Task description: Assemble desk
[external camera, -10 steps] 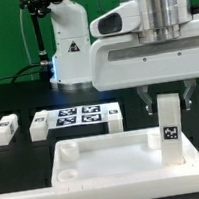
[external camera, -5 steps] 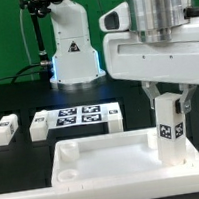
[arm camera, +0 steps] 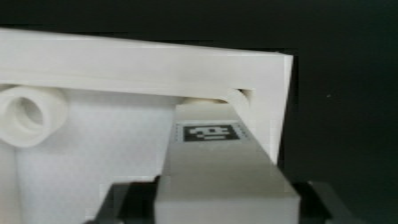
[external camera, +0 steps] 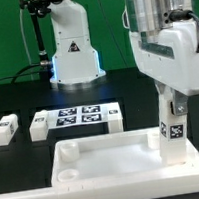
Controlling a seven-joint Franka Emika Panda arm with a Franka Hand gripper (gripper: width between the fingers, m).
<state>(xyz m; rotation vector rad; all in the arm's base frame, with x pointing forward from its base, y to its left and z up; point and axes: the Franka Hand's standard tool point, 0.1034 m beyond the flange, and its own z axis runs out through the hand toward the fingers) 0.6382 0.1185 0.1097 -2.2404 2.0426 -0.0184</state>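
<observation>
The white desk panel [external camera: 103, 147] lies flat in front, rim up, with a round socket [external camera: 67, 178] at its near left corner. One white leg [external camera: 173, 129] with black-and-white tags stands upright in the panel's near corner on the exterior view's right. My gripper [external camera: 170, 104] comes down from above and is shut on the top of this leg. In the wrist view the leg [arm camera: 222, 165] runs between my dark fingers [arm camera: 128, 205], with the panel [arm camera: 107, 140] and a socket [arm camera: 25, 115] beyond it.
Two loose white legs [external camera: 3, 130] [external camera: 39, 124] lie on the black table at the exterior view's left. The marker board [external camera: 82, 117] lies behind the panel. The robot's base [external camera: 69, 51] stands at the back.
My wrist has turned about its upright axis while staying over the leg. The leg stays upright in the corner and has turned, its front tag shifting slightly to the exterior view's left and a second tag coming into view.
</observation>
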